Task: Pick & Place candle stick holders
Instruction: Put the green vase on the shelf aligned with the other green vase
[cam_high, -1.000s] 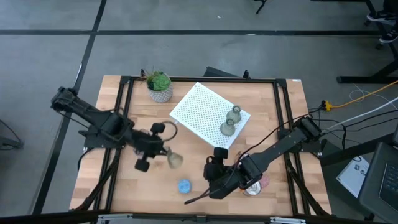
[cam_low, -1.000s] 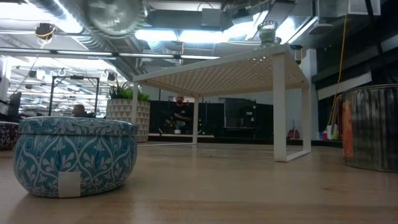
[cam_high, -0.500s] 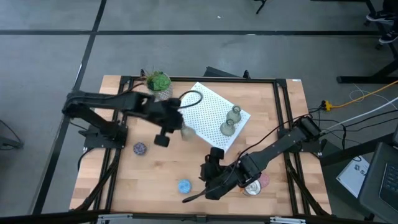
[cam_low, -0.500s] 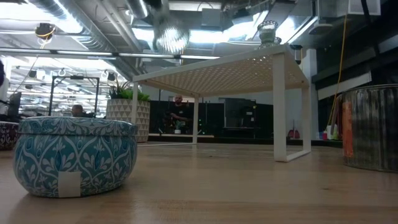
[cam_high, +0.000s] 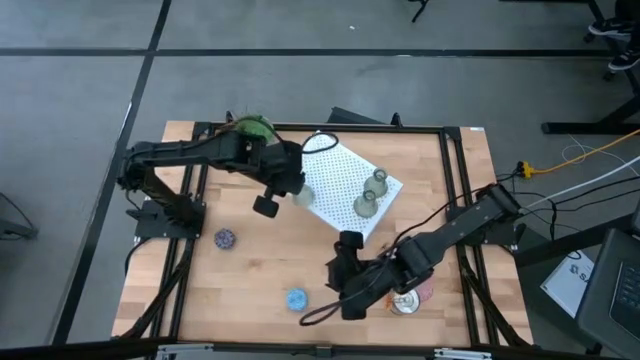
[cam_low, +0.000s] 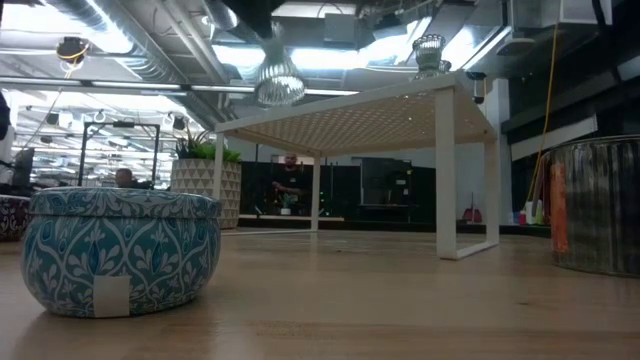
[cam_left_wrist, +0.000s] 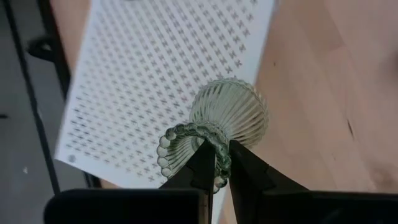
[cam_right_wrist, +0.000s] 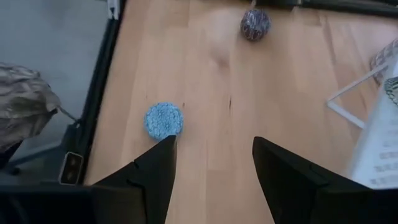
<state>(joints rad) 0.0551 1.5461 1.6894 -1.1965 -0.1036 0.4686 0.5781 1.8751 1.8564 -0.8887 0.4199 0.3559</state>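
Note:
My left gripper (cam_high: 290, 190) is shut on an olive-green bell-shaped candle stick holder (cam_left_wrist: 230, 112), held in the air over the left edge of the white perforated stand (cam_high: 335, 175). In the low view the holder (cam_low: 278, 85) shows just above the stand's top. Two more green holders (cam_high: 376, 183) (cam_high: 366, 205) stand on the stand. A purple holder (cam_high: 225, 238) and a blue one (cam_high: 296, 298) rest on the table. My right gripper (cam_right_wrist: 211, 168) is open and empty, to the right of the blue holder (cam_right_wrist: 163, 120). A silver holder (cam_high: 404, 302) and a pink one (cam_high: 426, 292) lie under my right arm. My left gripper pinches the holder's beaded rim (cam_left_wrist: 205, 134) between its two fingers. The ribbed bell points away from the fingers. The holder is lifted clear of table and stand, over the stand's left edge.
A green potted plant (cam_high: 255, 127) stands at the far left, partly behind my left arm. A black frame runs along the table's edges (cam_high: 190, 200). Bare wood lies between the purple and blue holders.
My left gripper has carried the green holder up from the near left of the table toward the far edge and right, to the stand's left edge. The purple holder has come into view where the arm was. My right gripper has stayed about where it was.

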